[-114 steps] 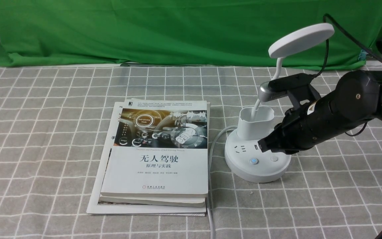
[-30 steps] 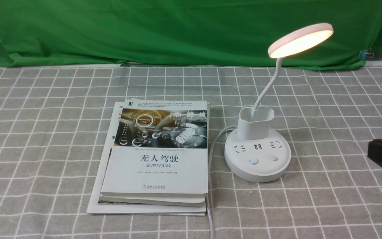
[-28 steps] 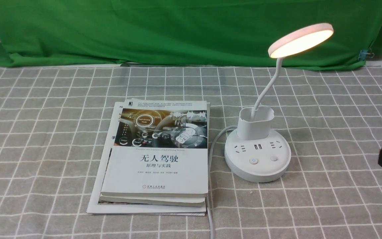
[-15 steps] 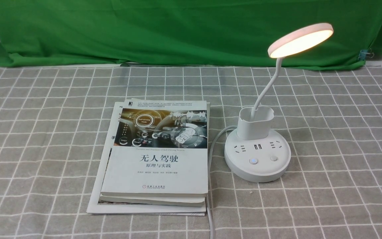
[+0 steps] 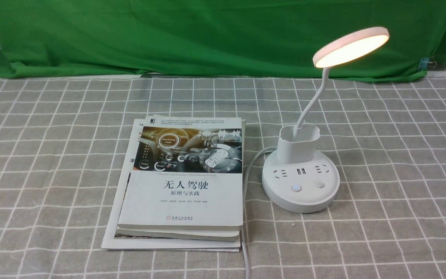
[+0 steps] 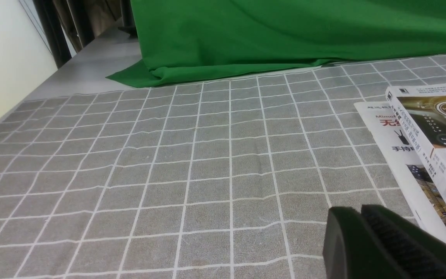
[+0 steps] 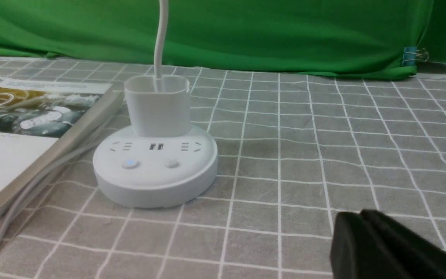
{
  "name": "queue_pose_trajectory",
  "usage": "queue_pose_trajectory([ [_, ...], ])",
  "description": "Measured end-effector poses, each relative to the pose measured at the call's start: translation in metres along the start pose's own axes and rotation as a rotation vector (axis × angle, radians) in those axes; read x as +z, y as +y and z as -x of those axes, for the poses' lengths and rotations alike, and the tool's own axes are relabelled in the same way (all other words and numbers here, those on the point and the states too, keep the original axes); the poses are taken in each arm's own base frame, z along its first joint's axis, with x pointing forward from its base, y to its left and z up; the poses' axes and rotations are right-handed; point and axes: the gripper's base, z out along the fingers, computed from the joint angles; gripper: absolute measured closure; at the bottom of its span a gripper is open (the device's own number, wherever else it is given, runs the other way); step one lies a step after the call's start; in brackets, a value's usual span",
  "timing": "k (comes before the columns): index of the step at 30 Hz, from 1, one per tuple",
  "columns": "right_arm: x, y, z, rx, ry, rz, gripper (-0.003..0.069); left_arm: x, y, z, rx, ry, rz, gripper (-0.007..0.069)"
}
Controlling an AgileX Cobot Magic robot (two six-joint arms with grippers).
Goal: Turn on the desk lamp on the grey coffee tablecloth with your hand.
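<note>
The white desk lamp stands on the grey coffee tablecloth, right of centre. Its round head glows warm and the left button on its base is lit. No arm shows in the front view. In the right wrist view the lamp base sits ahead and to one side of my right gripper, which is shut, empty and well clear of the lamp. My left gripper is shut on nothing over bare cloth beside the books.
A stack of books lies just left of the lamp, with the lamp's white cord running along its right side toward the front edge. A green cloth hangs behind, held by a clip.
My right arm has drawn back to the right and left the front view. The lamp, dark earlier, stays lit. Nothing else has shifted.
</note>
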Motion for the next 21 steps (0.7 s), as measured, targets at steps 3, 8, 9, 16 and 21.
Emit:
queue_pose_trajectory([
  [3, 0.0, 0.0, 0.0, 0.002, 0.0, 0.0, 0.0598, 0.0, 0.0, 0.0, 0.0, 0.0, 0.0, 0.0606],
  [8, 0.0, 0.0, 0.0, 0.002, 0.0, 0.0, 0.0589, 0.0, 0.0, 0.0, 0.0, 0.0, 0.0, 0.0606],
  [9, 0.0, 0.0, 0.0, 0.002, 0.0, 0.0, 0.0589, 0.0, 0.0, 0.0, 0.0, 0.0, 0.0, 0.0606],
  [16, 0.0, 0.0, 0.0, 0.002, 0.0, 0.0, 0.0589, 0.0, 0.0, 0.0, 0.0, 0.0, 0.0, 0.0606],
  [21, 0.0, 0.0, 0.0, 0.002, 0.0, 0.0, 0.0581, 0.0, 0.0, 0.0, 0.0, 0.0, 0.0, 0.0606],
])
